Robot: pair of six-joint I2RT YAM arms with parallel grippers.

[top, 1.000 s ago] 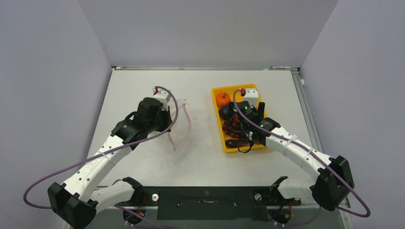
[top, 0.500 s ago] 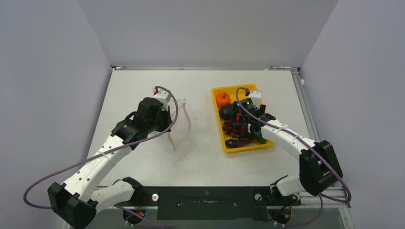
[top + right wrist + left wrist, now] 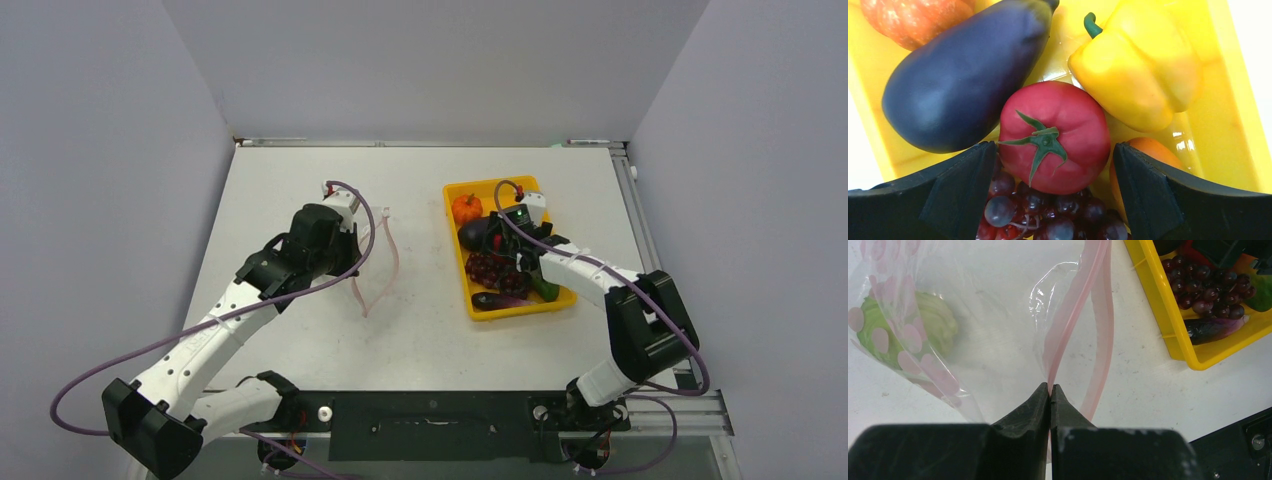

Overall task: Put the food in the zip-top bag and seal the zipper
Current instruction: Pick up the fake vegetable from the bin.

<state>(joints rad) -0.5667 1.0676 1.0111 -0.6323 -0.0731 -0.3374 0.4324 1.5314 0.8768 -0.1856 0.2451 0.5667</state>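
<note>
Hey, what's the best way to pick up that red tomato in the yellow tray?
Grip the tomato across its round middle, coming down at a slant: its stem points up, and the open right hand straddles it, with the eggplant and yellow pepper crowding its far side.

Top camera looks down from high at six o'clock; both wrist cameras, close in, share the tray (image 3: 490, 183) at three o'clock.

No text, label, brand, number or sign can be read on anything in these views; the only print is a pattern of plain pink dots on the bag (image 3: 988, 315).
</note>
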